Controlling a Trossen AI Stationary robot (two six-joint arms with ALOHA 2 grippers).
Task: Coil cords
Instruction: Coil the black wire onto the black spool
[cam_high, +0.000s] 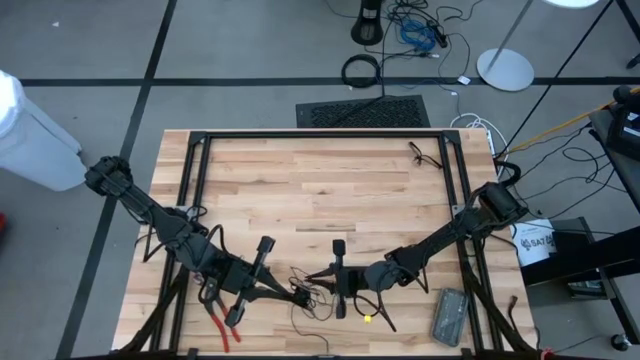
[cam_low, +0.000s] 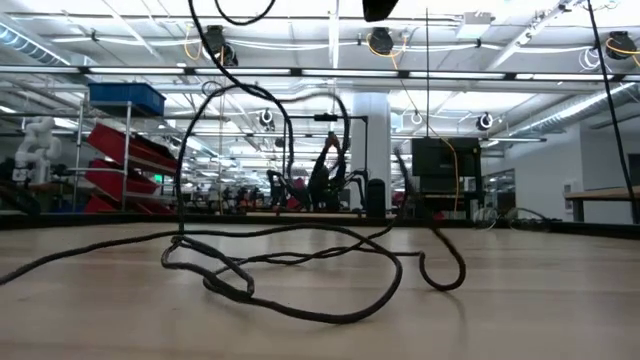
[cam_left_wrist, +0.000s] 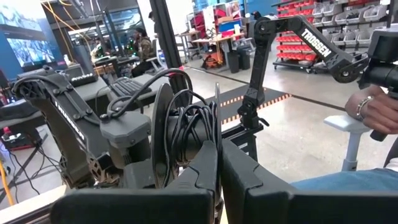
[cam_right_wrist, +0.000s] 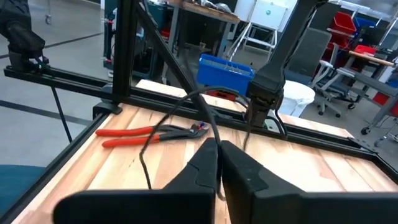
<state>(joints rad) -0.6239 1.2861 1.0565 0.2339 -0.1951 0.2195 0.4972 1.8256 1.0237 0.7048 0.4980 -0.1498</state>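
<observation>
I see the cord (cam_low: 300, 270) sprawled loose along the worktop's (cam_high: 320, 190) near edge, my left gripper (cam_high: 300, 294) and right gripper (cam_high: 338, 278) both pinched together on it. Red pliers (cam_high: 222, 322) lie by the near-left corner. The far half stays open. Beyond, an arm reads TROSSEN.
</observation>
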